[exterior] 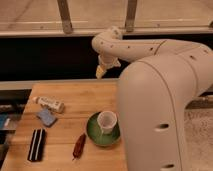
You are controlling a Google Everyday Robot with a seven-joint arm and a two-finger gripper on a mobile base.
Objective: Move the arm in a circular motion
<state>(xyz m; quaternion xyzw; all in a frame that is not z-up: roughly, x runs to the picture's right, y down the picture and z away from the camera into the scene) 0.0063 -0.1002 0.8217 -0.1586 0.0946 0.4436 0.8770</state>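
The cream-white arm [165,100] fills the right side of the camera view, its thick tube segments bending back to a bulbous joint [106,44] at top centre. The gripper [101,71], a pale yellowish tip, hangs below that joint, above the far edge of the wooden table [80,97]. It holds nothing that I can see and is apart from every object on the table.
On the table stand a white cup [107,121] on a green plate [94,134], a red pepper-like item [79,145], a black striped block [36,145], a blue sponge [46,117] and a lying white bottle [49,103]. A dark wall and rail run behind.
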